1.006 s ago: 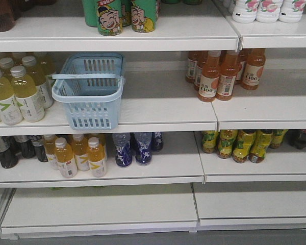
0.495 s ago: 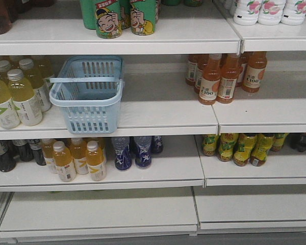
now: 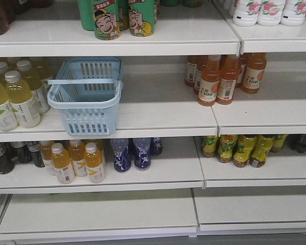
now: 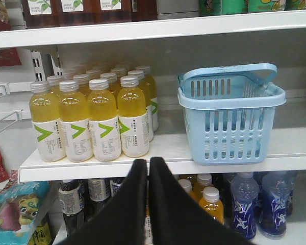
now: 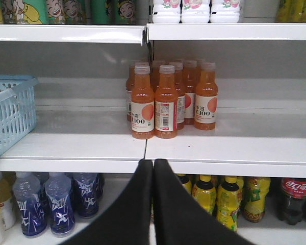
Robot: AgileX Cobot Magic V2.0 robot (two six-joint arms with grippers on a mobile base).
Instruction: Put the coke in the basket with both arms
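Approach stage: left hand (image 4: 148, 164) and right hand (image 5: 153, 165) both pressed together, empty. Coke (image 5: 295, 196) stands on lower shelf (image 5: 275, 233), well apart from basket (image 3: 84, 120). Next, right hand likely must part and descend.

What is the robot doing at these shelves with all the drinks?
The robot faces store shelves full of drinks, and it isn't holding anything yet. Its left hand and right hand are both shut and empty, out in front of the shelves. The pale blue basket sits on the middle shelf with nothing visible inside. The coke stands on the lower shelf, far to the right, untouched.
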